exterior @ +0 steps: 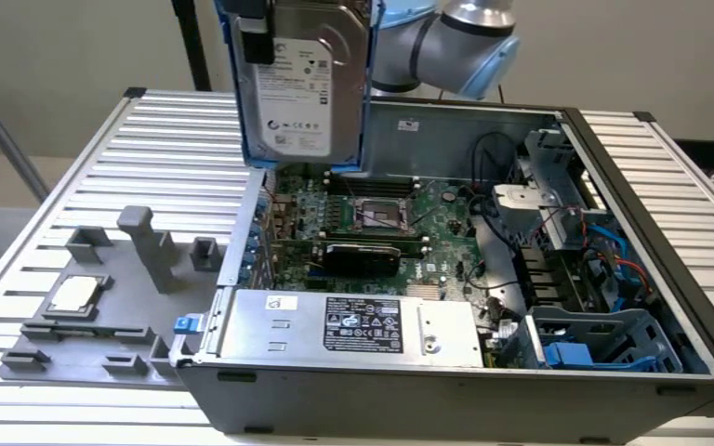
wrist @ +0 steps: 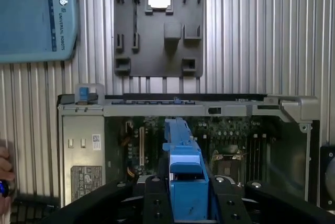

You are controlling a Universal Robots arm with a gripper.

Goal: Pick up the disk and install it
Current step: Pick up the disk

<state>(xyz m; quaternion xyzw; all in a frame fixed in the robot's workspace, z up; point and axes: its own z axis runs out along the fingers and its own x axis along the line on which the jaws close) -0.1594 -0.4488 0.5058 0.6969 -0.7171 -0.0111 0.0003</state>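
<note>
The disk [exterior: 301, 88], a silver-grey hard drive with a white label and blue carrier rails, hangs upright high above the back left corner of the open computer case [exterior: 654, 186]. A black finger [exterior: 254, 39] presses against its face near the top. In the wrist view my gripper [wrist: 187, 203] is shut on the disk's blue rail [wrist: 183, 150], with black fingers [wrist: 154, 203] on either side. The disk is edge-on there, above the motherboard [wrist: 230, 140].
A silver power supply [exterior: 357, 321] with a black label fills the case's near side. A blue-grey drive cage [exterior: 605, 339] sits at the exterior view's right. A grey fixture plate [exterior: 85, 325] with a small square chip [exterior: 74, 293] lies outside. A teach pendant [wrist: 31, 14] and a hand [wrist: 4, 174] are nearby.
</note>
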